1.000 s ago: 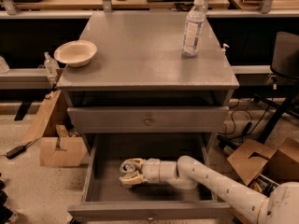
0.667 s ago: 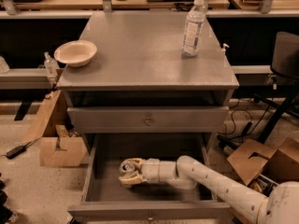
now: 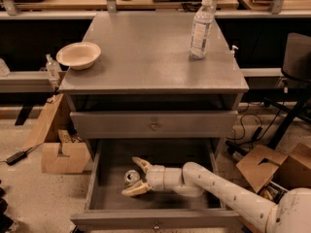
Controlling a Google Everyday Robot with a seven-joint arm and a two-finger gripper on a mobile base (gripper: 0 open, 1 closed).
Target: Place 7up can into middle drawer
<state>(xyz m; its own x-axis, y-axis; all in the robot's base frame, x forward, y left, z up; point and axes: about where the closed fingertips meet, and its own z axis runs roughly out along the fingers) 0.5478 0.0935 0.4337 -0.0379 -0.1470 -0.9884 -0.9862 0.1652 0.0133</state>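
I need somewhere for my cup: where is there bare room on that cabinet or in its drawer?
The cabinet top is bare between the bowl and the water bottle. In the middle drawer, the claw, open around the 7up can, crowds the middle; the left side is free.

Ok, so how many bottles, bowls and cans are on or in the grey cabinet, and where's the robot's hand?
Water bottle: 1, on the cabinet top
Bowl: 1, on the cabinet top
7up can: 1, in the open middle drawer
Total: 3
The hand is inside the middle drawer, open, with one finger on each side of the 7up can.
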